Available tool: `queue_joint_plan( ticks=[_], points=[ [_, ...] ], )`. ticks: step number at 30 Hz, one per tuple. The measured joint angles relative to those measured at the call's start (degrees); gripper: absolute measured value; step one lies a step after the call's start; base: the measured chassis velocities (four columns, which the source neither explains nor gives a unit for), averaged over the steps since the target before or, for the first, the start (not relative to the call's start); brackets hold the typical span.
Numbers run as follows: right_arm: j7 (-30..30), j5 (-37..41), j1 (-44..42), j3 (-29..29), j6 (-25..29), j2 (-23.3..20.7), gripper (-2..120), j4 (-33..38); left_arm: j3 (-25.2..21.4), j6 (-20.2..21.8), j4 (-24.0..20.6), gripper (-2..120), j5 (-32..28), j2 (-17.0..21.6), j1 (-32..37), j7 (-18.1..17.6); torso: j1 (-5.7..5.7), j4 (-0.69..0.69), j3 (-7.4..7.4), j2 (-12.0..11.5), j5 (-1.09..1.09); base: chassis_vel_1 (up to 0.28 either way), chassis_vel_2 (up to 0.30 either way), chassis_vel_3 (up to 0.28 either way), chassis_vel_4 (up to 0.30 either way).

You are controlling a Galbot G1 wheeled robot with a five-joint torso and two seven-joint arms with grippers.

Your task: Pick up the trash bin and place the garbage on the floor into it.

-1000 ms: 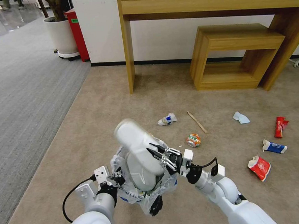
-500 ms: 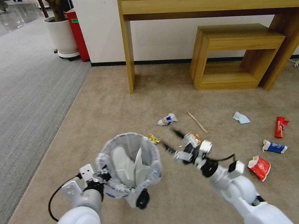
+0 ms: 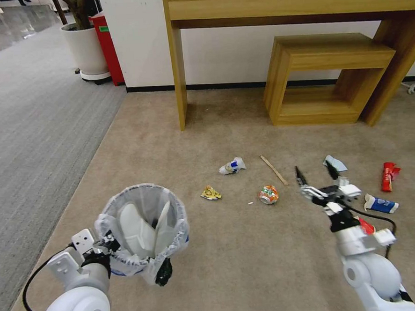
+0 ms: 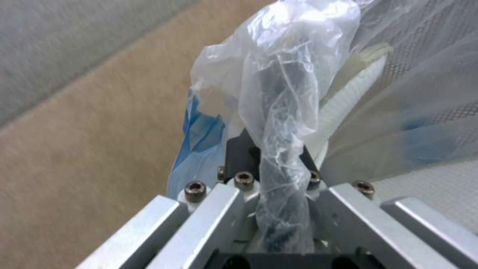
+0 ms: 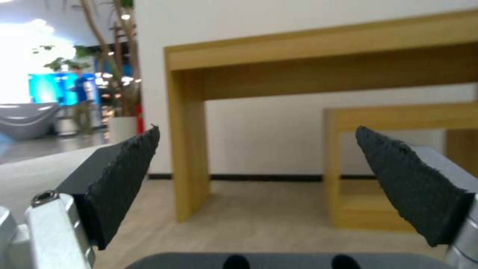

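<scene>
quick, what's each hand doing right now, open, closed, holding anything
Left hand: closed on the trash bin, gripping its bag-lined rim.
Right hand: open, holding nothing, above the floor.

Crinkled translucent plastic lines the trash bin (image 3: 144,225); matt short-pile floor (image 3: 251,265); smooth wood-grain desk (image 3: 296,2).

Bunched liner (image 4: 279,112) hides where the left gripper's jaws close.
</scene>
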Motion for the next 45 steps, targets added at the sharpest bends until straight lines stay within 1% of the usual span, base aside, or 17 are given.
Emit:
queue_joint_plan(
  ticks=[2,10,14,18,20,25,32,39,43,45],
  points=[
    [-0.30,-0.28,-1.13,1.66,0.87,0.70,100,0.27,-0.23,-1.67,-0.01,0,1.41,-0.41,0.20,0.13,0.00,0.01,0.00,0.01,0.01,0.000,0.000,0.000,0.000],
    [-1.75,-0.36,-3.10,3.14,2.13,1.66,100,0.53,-1.80,-2.71,-0.41,0,1.58,-0.98,0.12,-0.10,0.00,0.01,0.00,0.00,0.01,0.000,0.000,0.000,0.000],
    [-3.86,0.12,-3.98,2.93,1.99,2.30,100,1.15,-3.39,-2.67,-1.52,0,-1.88,-0.65,-0.02,-1.68,0.00,0.00,0.00,0.00,0.01,0.000,0.000,0.000,0.000],
    [-4.54,0.36,-3.90,2.68,1.80,2.37,100,1.36,-4.83,-2.13,-1.64,0,-3.76,-0.30,-0.11,-2.49,0.00,0.01,0.00,0.00,0.01,0.000,0.000,0.000,0.000],
    [-5.09,0.70,-3.56,2.53,1.65,2.41,100,1.57,-7.23,-1.07,-1.60,0,-7.65,0.30,-0.68,-4.21,0.00,0.01,0.00,0.00,0.00,0.000,0.000,0.000,0.000],
    [-5.79,1.39,-3.24,2.52,1.65,2.40,100,1.43,-9.63,-0.18,-1.21,0,-11.21,1.10,-0.84,-4.80,-0.01,0.01,0.00,0.00,0.00,-0.025,0.022,0.022,-0.022],
    [-6.77,2.15,-2.78,2.53,2.03,2.29,100,0.79,-9.12,-0.07,-1.02,0,-11.21,0.84,-0.88,-4.78,-0.01,0.01,0.01,0.00,0.01,-0.132,0.146,0.142,-0.146],
    [-7.42,2.85,-2.33,2.74,2.69,1.90,100,0.07,-7.76,-0.08,-0.61,0,-10.10,0.40,-1.01,-4.49,0.00,0.00,0.01,0.01,0.02,-0.245,0.217,0.251,-0.236],
    [-7.74,2.92,-2.13,2.70,2.94,1.80,100,-0.35,-7.12,-0.10,-0.52,0,-9.73,0.25,-1.01,-4.28,0.00,0.00,0.01,0.00,-0.01,-0.267,0.281,0.268,-0.281],
    [-7.89,2.92,-1.86,2.55,3.03,1.79,100,-0.56,-6.89,-0.10,-0.49,0,-9.54,0.23,-1.04,-4.09,-0.01,0.00,0.00,0.00,0.04,-0.313,0.321,0.292,-0.331]
  ],
)
